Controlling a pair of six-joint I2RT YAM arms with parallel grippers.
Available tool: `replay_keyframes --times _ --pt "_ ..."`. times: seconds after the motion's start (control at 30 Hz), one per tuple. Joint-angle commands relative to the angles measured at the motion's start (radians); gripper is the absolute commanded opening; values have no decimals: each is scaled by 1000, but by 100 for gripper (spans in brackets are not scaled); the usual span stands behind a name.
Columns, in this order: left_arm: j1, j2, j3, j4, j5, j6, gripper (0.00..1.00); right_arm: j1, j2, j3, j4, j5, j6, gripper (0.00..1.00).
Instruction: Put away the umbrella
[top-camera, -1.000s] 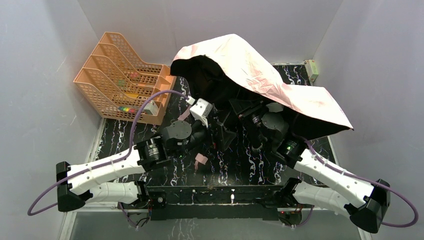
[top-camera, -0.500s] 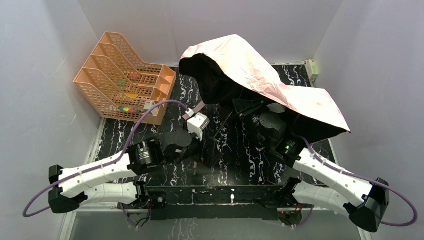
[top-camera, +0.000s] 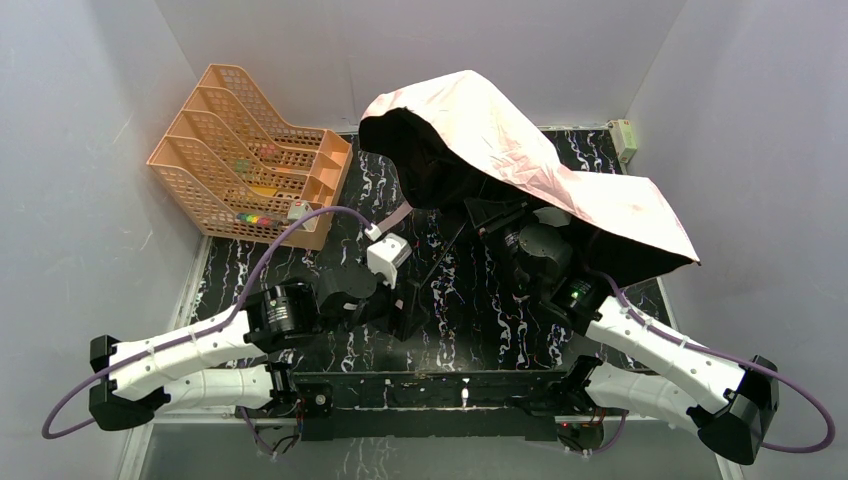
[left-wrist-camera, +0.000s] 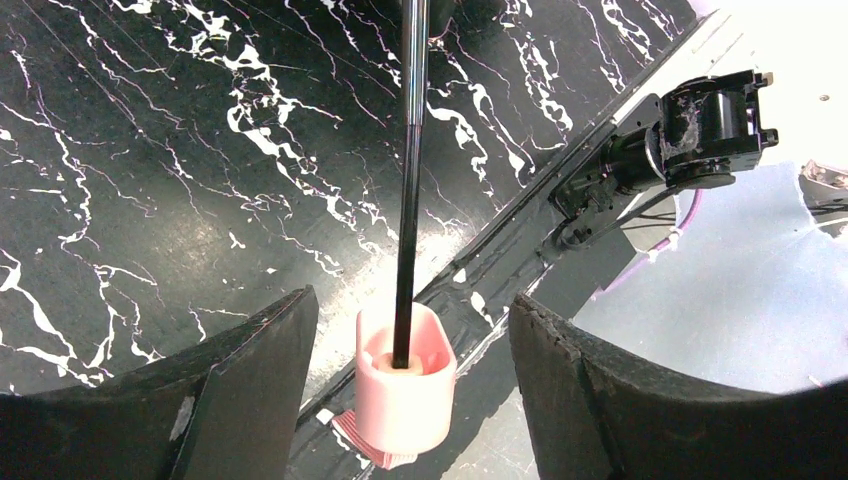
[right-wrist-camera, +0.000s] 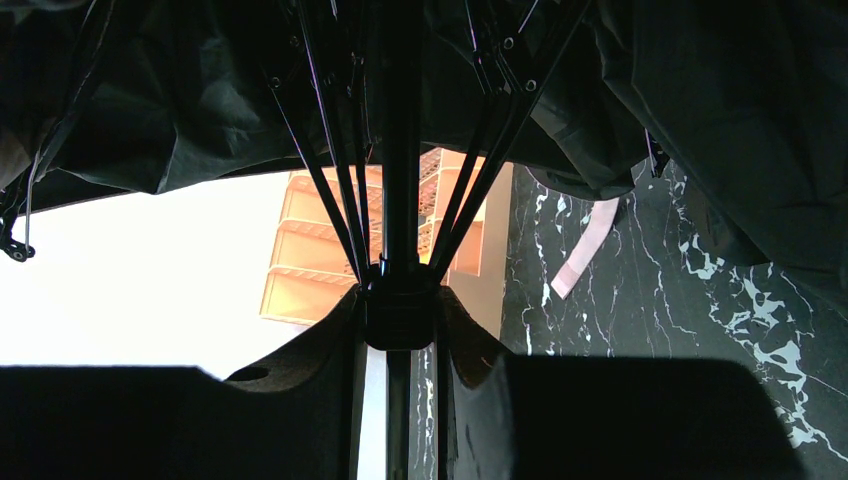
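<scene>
Two grippers: the left gripper straddles the pale handle; the right gripper is clamped on the rib hub of the shaft.
Change: the left arm has drawn back toward the near edge and its jaws have narrowed. A gap remains on each side of the handle, so nothing is held.
Umbrella: still half open, with its canopy over the right rear of the counter.
Meaning: a grip on the handle looks imminent, and it would let the shaft be collapsed.
</scene>
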Motion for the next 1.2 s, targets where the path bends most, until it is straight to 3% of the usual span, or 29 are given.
replay_keyframes --times 0.0,0.23,0.63,0.83,0.93,1.07,1.17 --pt "-3 -30 -12 -26 30 5 67 -3 -13 49 44 38 14 0" --pt "-3 -21 -8 -50 54 33 51 -3 -12 52 37 52 25 0" --pt "-3 -2 -14 -59 75 34 41 -4 -23 45 21 59 47 0" --pt "-3 -9 -17 -58 49 33 18 -4 -27 40 20 55 54 0" --pt "-3 -8 -19 -61 -4 27 0 -4 -31 34 13 53 56 0" --pt "-3 -10 -58 1 -119 12 0 -6 -52 20 3 39 14 0" --pt "-3 -31 -89 122 -237 13 0 -6 -42 42 -48 -53 -62 0"
